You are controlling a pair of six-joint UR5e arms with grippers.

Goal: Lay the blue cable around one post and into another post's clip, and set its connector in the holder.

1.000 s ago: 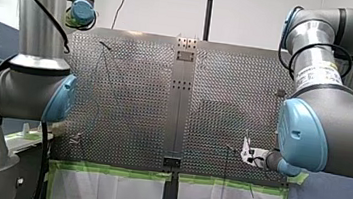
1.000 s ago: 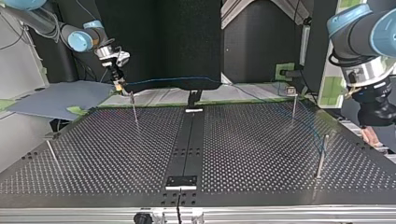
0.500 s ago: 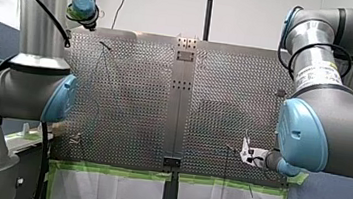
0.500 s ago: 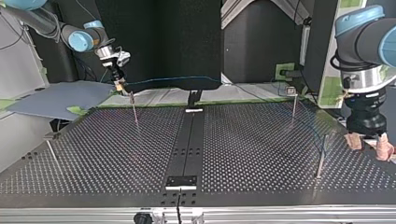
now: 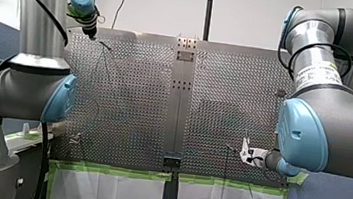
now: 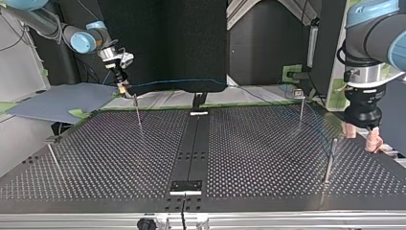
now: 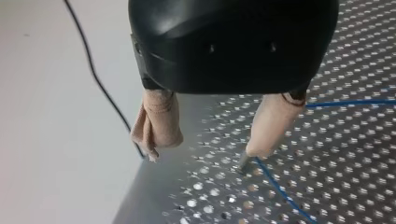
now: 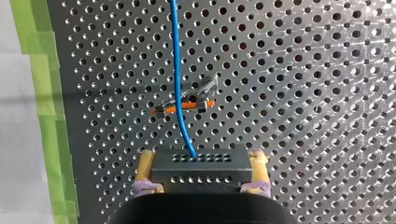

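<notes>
The blue cable (image 6: 172,82) runs from my right gripper (image 6: 123,87) across the far side of the table. It passes a far post (image 6: 301,108) and curves along a nearer post (image 6: 331,158) at the top view's right. My right gripper (image 8: 201,157) is shut on the black connector (image 8: 201,170), above an orange-clipped post (image 8: 184,105). My left gripper (image 6: 361,138) hangs open with beige pads, just beyond that nearer post. In the left wrist view my left gripper (image 7: 205,149) holds nothing, and a post tip (image 7: 243,163) and the cable (image 7: 280,191) lie under one finger (image 7: 271,126).
A thin post (image 6: 138,112) stands under my right gripper and another (image 6: 52,155) stands at the top view's left. A black centre strip carries a plate (image 6: 186,186) near the front edge. Green tape (image 5: 106,169) lines the table's near edge in the front view.
My left gripper has come in over the table edge at the top view's right, toward the nearer post, still open. My right gripper and the connector have not moved.
</notes>
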